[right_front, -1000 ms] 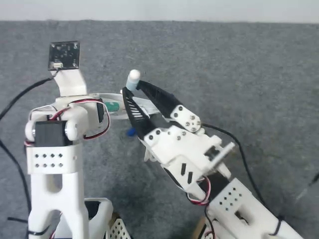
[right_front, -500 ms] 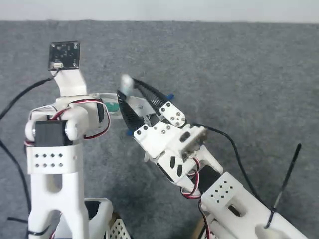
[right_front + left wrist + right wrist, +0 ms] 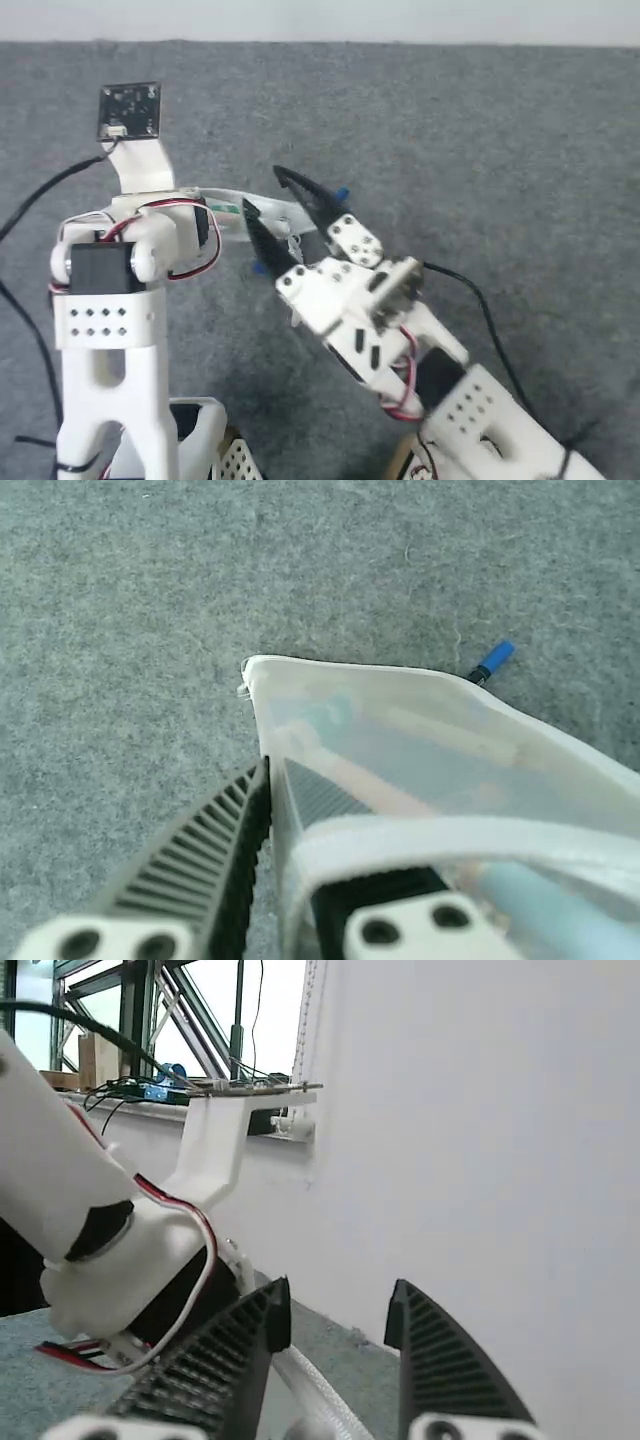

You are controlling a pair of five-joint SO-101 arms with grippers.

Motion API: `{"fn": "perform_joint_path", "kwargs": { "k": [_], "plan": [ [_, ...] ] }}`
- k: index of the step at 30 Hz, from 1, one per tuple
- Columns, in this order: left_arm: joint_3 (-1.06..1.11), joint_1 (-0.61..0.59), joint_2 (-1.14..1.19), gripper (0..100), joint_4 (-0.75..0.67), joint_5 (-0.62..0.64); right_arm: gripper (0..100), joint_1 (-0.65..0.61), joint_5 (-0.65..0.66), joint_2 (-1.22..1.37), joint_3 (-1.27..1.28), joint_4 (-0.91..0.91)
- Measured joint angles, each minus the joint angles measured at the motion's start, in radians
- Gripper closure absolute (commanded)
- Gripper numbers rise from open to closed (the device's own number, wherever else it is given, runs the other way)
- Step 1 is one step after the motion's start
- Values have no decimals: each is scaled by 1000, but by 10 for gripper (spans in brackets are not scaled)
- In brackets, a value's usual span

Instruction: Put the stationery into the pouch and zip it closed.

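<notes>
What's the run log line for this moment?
left gripper: shut on pouch edge | right gripper: open, empty, above pouch | pouch: open, stationery inside | blue tip: on carpet beside pouch

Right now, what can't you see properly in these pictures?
Pouch, high view: mostly behind the left arm and right gripper; zipped or not, unclear.
Stationery, left wrist view: only blurry shapes through the pouch wall.
Blue-tipped thing, left wrist view: the rest sits behind the pouch.
</notes>
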Motion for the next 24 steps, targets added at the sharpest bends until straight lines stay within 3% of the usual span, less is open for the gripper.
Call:
{"fn": "perform_joint_path", "kwargs": {
  "k": [6,16,24],
  "plan": [
    [0,0,0,988,-3,0,857,-3,-48,-178,0,184],
    [0,0,0,988,-3,0,857,-3,-138,-203,-14,459],
    [0,0,0,988,-3,0,858,-2,-175,-204,-14,502]
  ]
}}
